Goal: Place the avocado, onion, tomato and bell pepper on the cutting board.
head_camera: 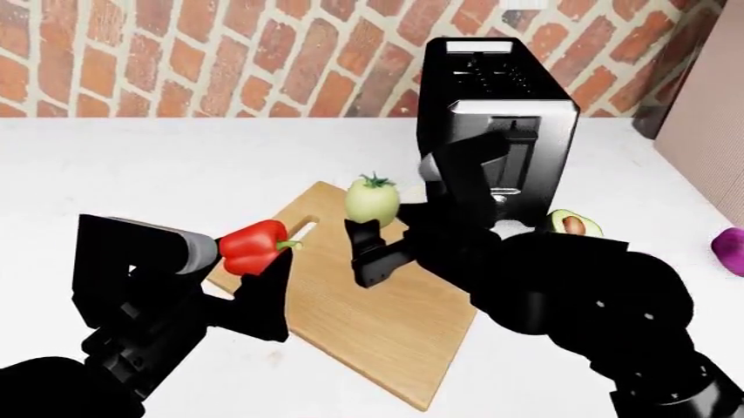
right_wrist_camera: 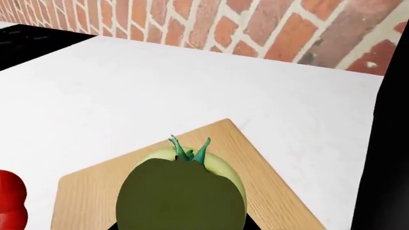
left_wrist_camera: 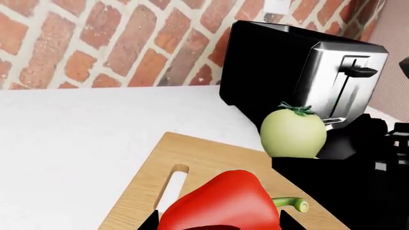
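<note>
The tomato (right_wrist_camera: 185, 187) is held in the right gripper, above the cutting board (right_wrist_camera: 268, 177); the bell pepper (right_wrist_camera: 11, 201) shows beside the board.

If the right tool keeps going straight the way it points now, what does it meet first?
Most likely the cutting board, which shows in the right wrist view beyond the tomato held in the right tool.

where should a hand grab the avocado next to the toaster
Come from above and close across the avocado's dark-skinned sides. It lies cut face up on the counter, pit showing, close to the toaster, so a sideways approach looks cramped.
</note>
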Available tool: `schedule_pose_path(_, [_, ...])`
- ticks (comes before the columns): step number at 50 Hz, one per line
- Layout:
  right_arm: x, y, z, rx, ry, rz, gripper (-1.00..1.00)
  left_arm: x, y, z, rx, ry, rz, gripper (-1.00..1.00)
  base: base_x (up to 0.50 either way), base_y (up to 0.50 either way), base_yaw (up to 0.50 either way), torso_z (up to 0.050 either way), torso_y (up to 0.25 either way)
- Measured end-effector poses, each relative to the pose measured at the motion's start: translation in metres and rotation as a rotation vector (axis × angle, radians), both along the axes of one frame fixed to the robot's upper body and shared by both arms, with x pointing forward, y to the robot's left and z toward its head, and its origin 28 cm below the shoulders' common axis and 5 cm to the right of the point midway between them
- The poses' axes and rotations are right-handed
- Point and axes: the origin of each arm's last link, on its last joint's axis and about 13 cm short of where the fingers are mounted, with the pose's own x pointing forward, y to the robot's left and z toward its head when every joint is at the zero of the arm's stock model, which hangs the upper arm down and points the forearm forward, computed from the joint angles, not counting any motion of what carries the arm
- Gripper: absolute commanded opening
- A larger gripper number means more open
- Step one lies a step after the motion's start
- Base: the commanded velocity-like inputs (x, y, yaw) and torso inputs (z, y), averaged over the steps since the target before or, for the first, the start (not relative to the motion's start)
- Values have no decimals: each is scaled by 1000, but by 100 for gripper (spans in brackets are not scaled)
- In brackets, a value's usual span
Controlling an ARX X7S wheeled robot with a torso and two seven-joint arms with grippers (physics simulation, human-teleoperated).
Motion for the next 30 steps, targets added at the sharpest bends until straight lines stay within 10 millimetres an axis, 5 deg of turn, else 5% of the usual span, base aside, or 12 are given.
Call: schedule_pose_path(30, [14,8,-25,-30,72,-3,-100,3,0,0,-4,3,3,-100,0,0,0,0,0])
